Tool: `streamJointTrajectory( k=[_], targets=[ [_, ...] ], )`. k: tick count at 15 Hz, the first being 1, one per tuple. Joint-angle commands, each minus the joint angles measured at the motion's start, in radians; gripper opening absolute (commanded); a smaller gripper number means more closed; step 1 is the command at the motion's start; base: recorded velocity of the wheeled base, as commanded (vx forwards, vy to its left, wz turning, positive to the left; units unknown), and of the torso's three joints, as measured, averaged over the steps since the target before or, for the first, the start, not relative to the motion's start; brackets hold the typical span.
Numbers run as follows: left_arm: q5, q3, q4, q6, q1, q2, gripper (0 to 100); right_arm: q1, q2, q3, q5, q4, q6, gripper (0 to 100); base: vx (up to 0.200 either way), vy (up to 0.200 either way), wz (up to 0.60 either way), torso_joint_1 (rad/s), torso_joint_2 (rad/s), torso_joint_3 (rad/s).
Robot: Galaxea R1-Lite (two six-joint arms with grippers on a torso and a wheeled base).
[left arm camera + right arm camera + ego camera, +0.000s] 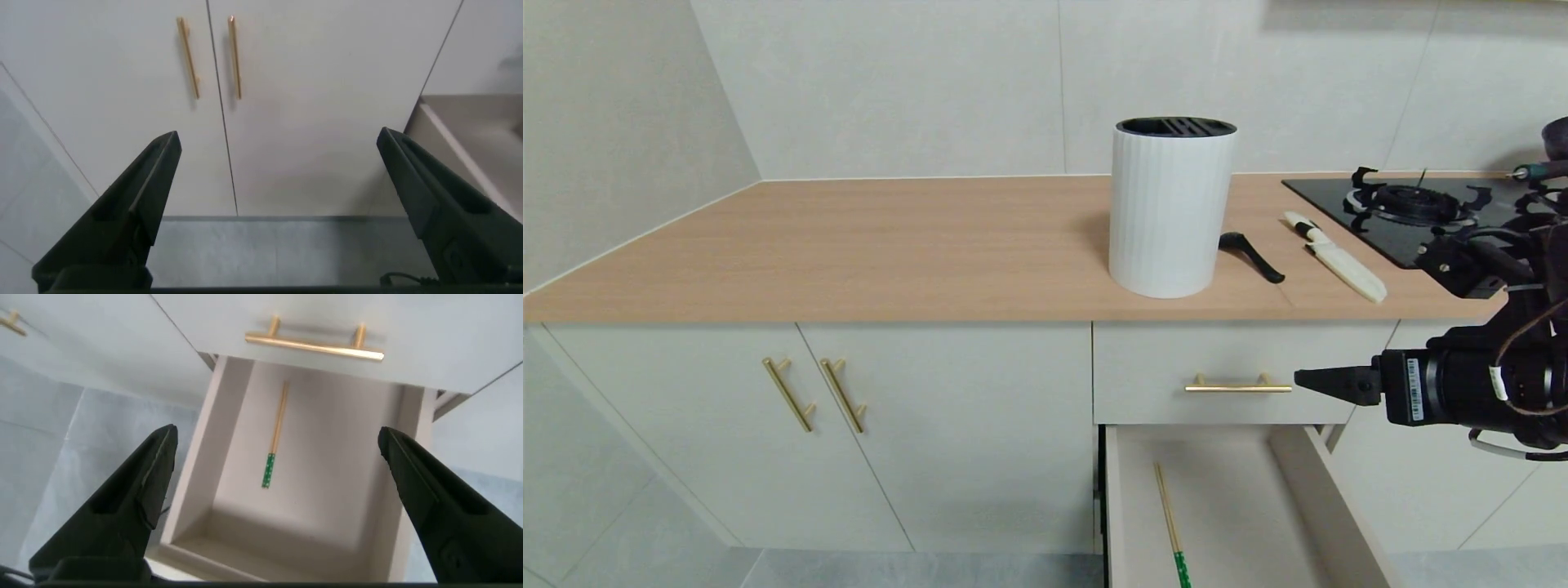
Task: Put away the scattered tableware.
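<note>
My right gripper [275, 437] hangs wide, empty, above the drawer [1217, 506]. I should next take the knife [1339, 260], centre right, by its handle.

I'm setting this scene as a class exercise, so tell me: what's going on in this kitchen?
A two-armed robot is tidying tableware. Chopsticks lie in the open lower drawer, and the right gripper hangs open and empty above it. The left gripper is open too, facing the cabinet doors. A knife and a black utensil lie on the countertop beside the white holder, not yet put away.
</note>
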Motion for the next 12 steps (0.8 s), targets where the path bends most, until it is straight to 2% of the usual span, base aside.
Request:
streamJointTrajectory(
  k=[1,3,6,9,10,12],
  targets=[
    [0.0,0.0,0.001,0.0,0.001,0.0,100,0.001,0.005,0.002,0.0,0.0,0.001,100,0.0,0.0,0.0,0.212,-0.48,-0.266],
    [0.0,0.0,0.001,0.0,0.001,0.0,100,0.001,0.007,0.003,0.0,0.0,-0.001,100,0.0,0.0,0.0,0.178,-0.38,-0.217],
    [0.0,0.0,0.0,0.0,0.001,0.0,100,-0.004,0.01,0.0,0.0,-0.026,-0.033,100,0.0,0.0,0.0,0.048,-0.1,-0.048],
    [0.0,0.0,0.0,0.0,-0.001,0.0,100,-0.091,0.068,-0.017,0.014,-0.162,-0.094,100,0.0,0.0,0.0,0.0,0.0,0.0],
    [0.0,0.0,0.0,0.0,-0.001,0.0,100,-0.131,0.126,-0.058,0.041,-0.213,-0.124,100,0.0,0.0,0.0,0.0,0.0,0.0],
    [0.0,0.0,0.0,0.0,0.001,0.0,100,-0.191,0.238,-0.187,0.124,-0.219,-0.16,100,0.0,0.0,0.0,0.0,0.0,0.0]
  ],
)
